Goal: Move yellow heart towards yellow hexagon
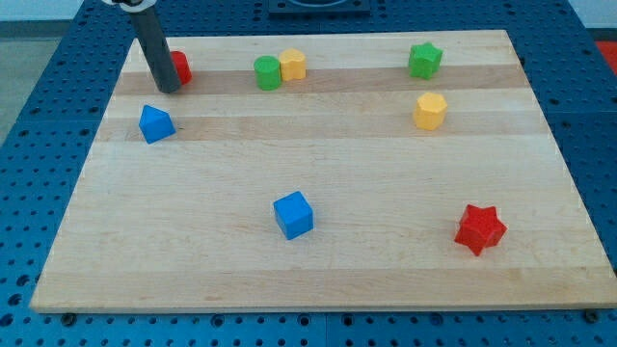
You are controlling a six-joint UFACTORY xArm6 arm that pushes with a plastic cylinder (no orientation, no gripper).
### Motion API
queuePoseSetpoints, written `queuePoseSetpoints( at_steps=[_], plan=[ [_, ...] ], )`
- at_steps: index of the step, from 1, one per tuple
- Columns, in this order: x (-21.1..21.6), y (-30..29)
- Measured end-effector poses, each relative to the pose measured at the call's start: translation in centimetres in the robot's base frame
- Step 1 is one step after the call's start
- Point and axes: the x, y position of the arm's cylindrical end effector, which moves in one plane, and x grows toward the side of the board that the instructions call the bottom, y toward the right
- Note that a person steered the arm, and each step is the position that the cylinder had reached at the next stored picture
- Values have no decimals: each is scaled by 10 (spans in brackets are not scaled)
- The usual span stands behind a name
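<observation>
Yellow heart (293,65) touches green block (267,72); my tip (169,89), a bare rod with no end effector jaws, may drag both.

Pale wooden desk (318,270) fills most of the view, made of glued lengthwise planks with visible grain, lighter and darker strips alternating. Under and around it a blue perforated base (43,164) with regular rows of small holes, showing at left, right and along the near edge. At the far edge, centre, a dark fixture (313,8), cut off. Light even, soft shadows, mild glare.
</observation>
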Motion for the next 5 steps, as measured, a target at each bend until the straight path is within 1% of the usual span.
queuePoseSetpoints(
  at_steps=[2, 3, 4, 5],
  plan=[
    [-2, 10],
    [-3, 49],
    [-5, 51],
    [-26, 88]
  ],
)
